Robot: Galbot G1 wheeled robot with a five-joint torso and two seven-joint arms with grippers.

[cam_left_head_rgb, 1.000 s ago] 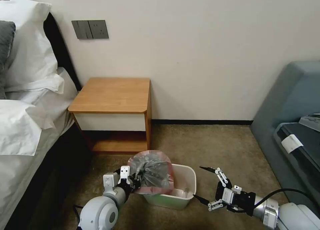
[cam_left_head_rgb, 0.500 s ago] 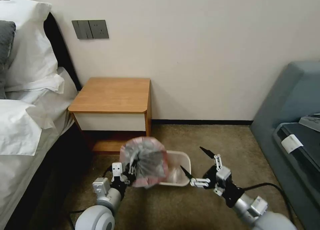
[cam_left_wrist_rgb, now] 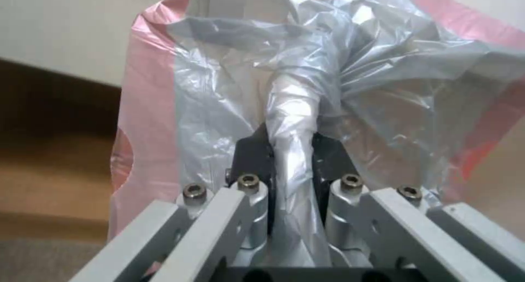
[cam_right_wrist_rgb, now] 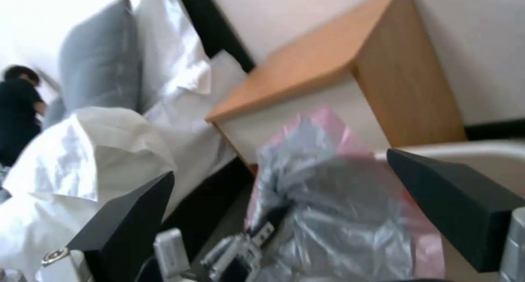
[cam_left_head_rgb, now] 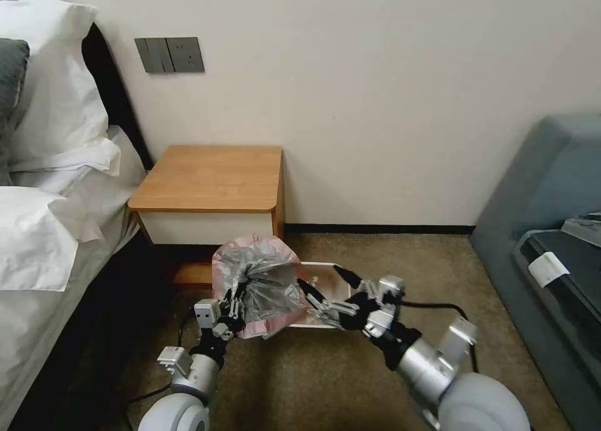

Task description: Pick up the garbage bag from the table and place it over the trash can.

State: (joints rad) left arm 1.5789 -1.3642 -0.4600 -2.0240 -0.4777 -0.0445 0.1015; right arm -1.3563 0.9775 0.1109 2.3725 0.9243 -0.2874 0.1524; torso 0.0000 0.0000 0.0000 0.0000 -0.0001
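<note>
The garbage bag (cam_left_head_rgb: 256, 287), crinkly grey with a pink rim, is bunched in my left gripper (cam_left_head_rgb: 240, 295), which is shut on a twisted fold of it (cam_left_wrist_rgb: 293, 150). The bag (cam_left_wrist_rgb: 355, 68) is held up over the left end of the cream-white trash can (cam_left_head_rgb: 316, 266) lifted off the carpet with it, hiding that end. My right gripper (cam_left_head_rgb: 320, 279) is open above the can's opening, its tips just right of the bag. Through its spread fingers (cam_right_wrist_rgb: 126, 228) I see the bag (cam_right_wrist_rgb: 328, 208) and the can's rim (cam_right_wrist_rgb: 492, 150). The table (cam_left_head_rgb: 213, 177) stands bare behind them.
A bed with white pillows (cam_left_head_rgb: 50, 168) runs along the left. A grey-blue sofa (cam_left_head_rgb: 551, 187) holding a dark case (cam_left_head_rgb: 563, 262) is on the right. Brown carpet (cam_left_head_rgb: 400, 262) lies open between the can and the sofa. The wall is close behind the table.
My left gripper carried the bag up and away, toward the table. The right gripper swung left to the bag, staying open. The trash can now hangs farther from me, nearer the table.
</note>
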